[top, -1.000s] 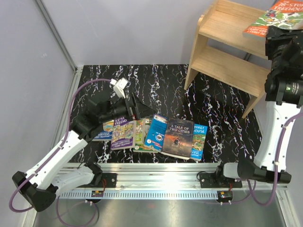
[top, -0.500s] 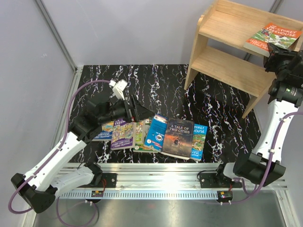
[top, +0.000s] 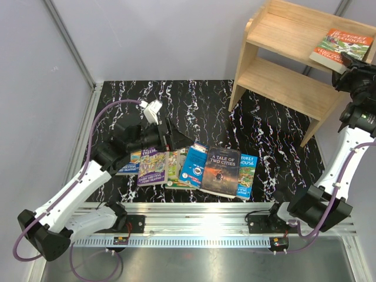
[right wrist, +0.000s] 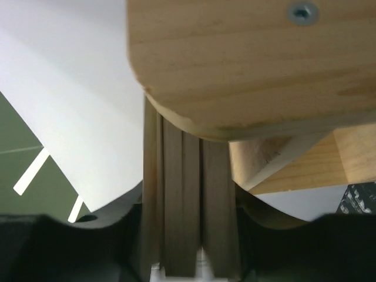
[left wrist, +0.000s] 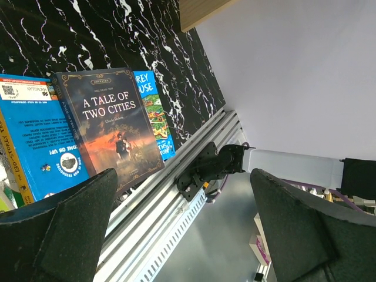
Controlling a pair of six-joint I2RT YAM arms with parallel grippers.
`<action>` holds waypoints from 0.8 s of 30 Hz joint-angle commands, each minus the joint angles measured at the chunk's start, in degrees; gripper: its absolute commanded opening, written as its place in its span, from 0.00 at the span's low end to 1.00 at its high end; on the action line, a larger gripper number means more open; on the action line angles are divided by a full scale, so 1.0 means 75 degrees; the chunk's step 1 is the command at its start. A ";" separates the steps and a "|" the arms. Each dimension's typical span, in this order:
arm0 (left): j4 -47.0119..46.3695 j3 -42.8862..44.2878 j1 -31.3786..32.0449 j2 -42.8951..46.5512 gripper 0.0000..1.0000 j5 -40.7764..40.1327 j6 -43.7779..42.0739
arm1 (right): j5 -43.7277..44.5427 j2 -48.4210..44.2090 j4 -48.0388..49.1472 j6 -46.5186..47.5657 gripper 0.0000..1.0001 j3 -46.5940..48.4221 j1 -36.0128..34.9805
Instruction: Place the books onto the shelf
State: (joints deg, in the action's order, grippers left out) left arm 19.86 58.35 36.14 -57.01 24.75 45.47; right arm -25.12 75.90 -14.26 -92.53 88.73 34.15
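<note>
Left fingers (left wrist: 70,223): spread wide, nothing between them. They hang above the bench (top: 200,100), over the left half of the row of books (top: 194,167). Seen from the wrist, the dark "A Tale of Two Cities" (left wrist: 114,126) lies beyond the tips, nearer the left-hand finger. A blue book (left wrist: 35,135) lies partly under it on that same side. All books in the row lie flat and overlapping.

Right fingers (right wrist: 70,247): pinching the edge of the orange-and-green book (top: 341,47), whose page block fills the gap between them and touches both. This book lies flat on the top tier of the shelf (top: 276,82), at its right end. It extends away from the fingertips towards the back. A rounded wooden panel (right wrist: 235,59) of the shelf sits directly ahead of the tips.
</note>
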 commanded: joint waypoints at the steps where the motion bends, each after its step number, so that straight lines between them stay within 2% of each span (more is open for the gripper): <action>1: -0.0304 -0.0069 -0.0026 -0.0085 0.99 0.0133 -0.0098 | -0.0095 -0.0194 0.1081 -0.0213 0.52 0.0029 0.0251; 3: -0.0315 -0.0045 -0.0037 -0.0155 0.99 0.0145 -0.0110 | -0.0154 -0.0276 0.1046 -0.0178 0.58 -0.0065 0.0274; 7: -0.0281 0.0048 -0.0026 -0.0261 0.99 0.0157 -0.0180 | -0.0352 -0.0475 0.0672 0.0091 0.86 -0.0065 0.0286; 9: -0.0269 0.0072 -0.0037 -0.0331 0.99 0.0180 -0.0192 | -0.0377 -0.0627 0.0461 0.0161 0.91 -0.0111 0.0286; 15: -0.0234 0.0131 -0.0026 -0.0449 0.99 0.0215 -0.0251 | -0.0564 -0.0920 0.0134 0.0395 1.00 -0.0299 0.0275; 19: -0.0245 0.0166 -0.0037 -0.0554 0.99 0.0332 -0.0262 | -0.0553 -0.1061 -0.0289 0.0712 1.00 -0.0439 0.0263; 24: -0.0152 0.0119 -0.0037 -0.0555 0.99 0.0391 -0.0309 | -0.0681 -0.1132 0.0212 0.0421 1.00 -0.0931 0.0275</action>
State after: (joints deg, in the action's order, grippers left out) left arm 20.03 58.35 36.10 -61.34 25.78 44.36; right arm -27.68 68.53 -16.34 -88.92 83.13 36.16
